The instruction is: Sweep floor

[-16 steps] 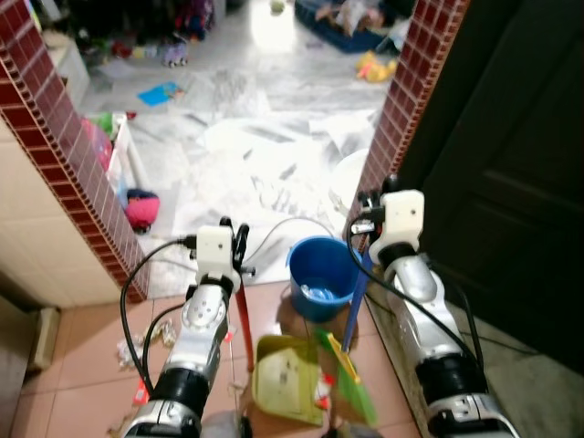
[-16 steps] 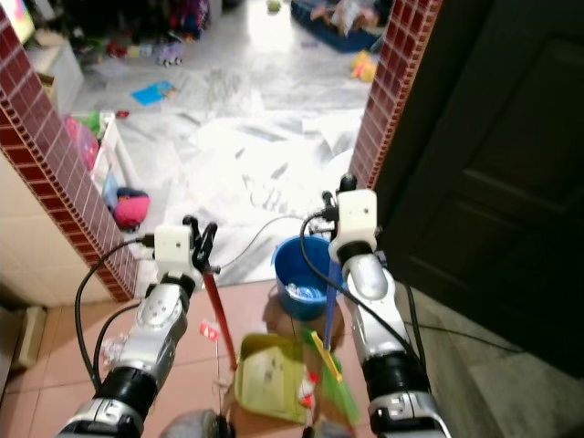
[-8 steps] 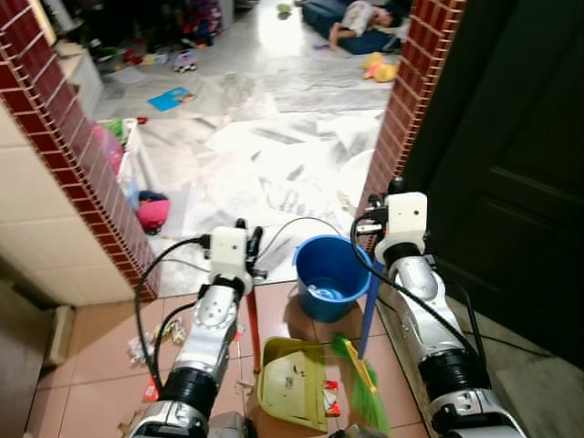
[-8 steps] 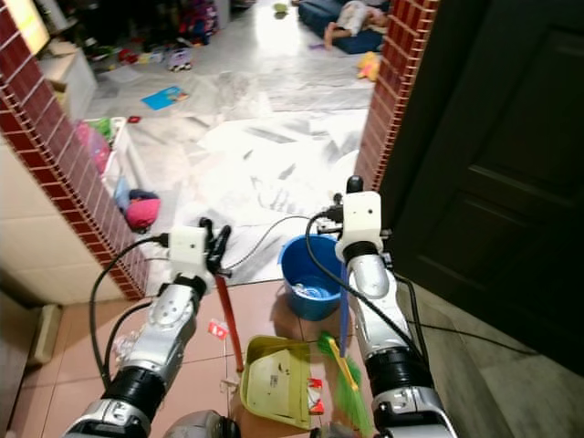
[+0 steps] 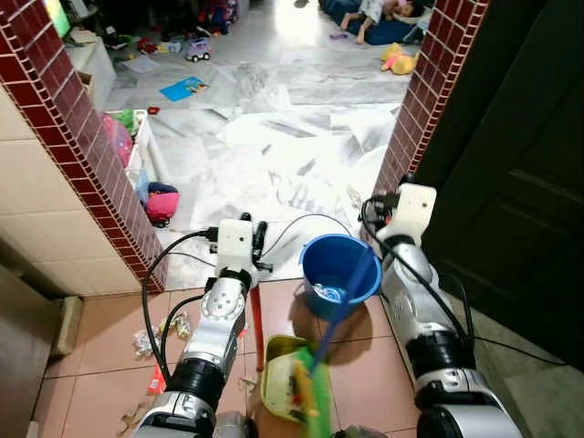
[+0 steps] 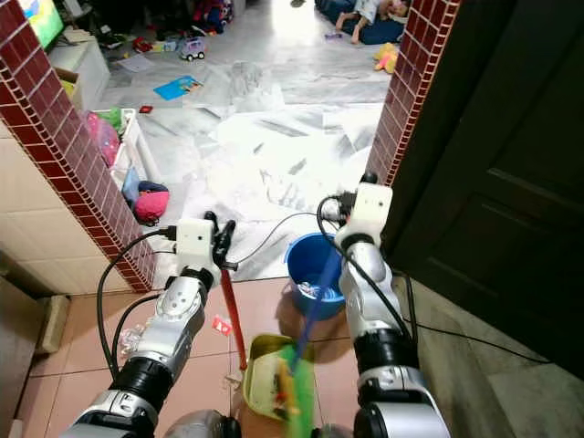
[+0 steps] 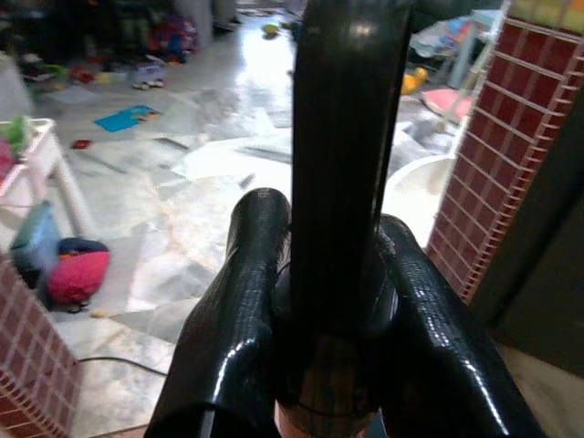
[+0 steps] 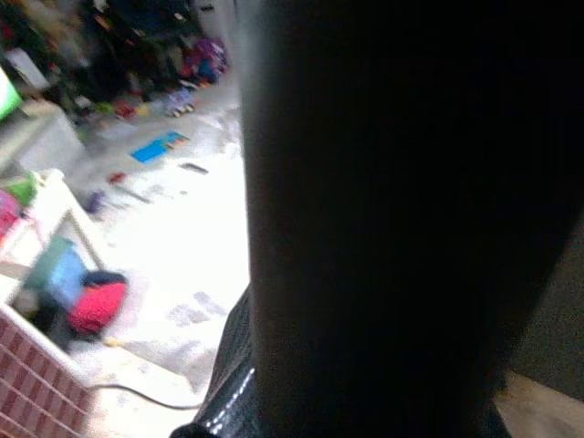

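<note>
My left gripper point(image 5: 258, 245) is shut on the red handle point(image 5: 256, 315) of a yellow-green dustpan point(image 5: 281, 381) that rests on the tiled floor. In the left wrist view the black fingers point(image 7: 239, 310) clamp that handle point(image 7: 345, 164). My right gripper point(image 5: 376, 215) is shut on a blue broom handle point(image 5: 342, 297), which slants down to the left. Its green bristles point(image 5: 318, 409) are blurred over the dustpan. Litter scraps point(image 5: 161, 330) and a red wrapper point(image 6: 219, 324) lie on the tiles left of the dustpan.
A blue bucket point(image 5: 316, 260) stands just beyond the dustpan, between my arms. Red brick pillars point(image 5: 87, 155) point(image 5: 429, 87) frame a doorway, and a dark door point(image 5: 520, 164) is on the right. Toys and a person point(image 5: 383, 9) lie in the far room. A cable point(image 5: 301, 221) runs across the floor.
The broom has swung left, and its bristles went from the right of the dustpan to over it. The camera has turned left and tilted down a little.
</note>
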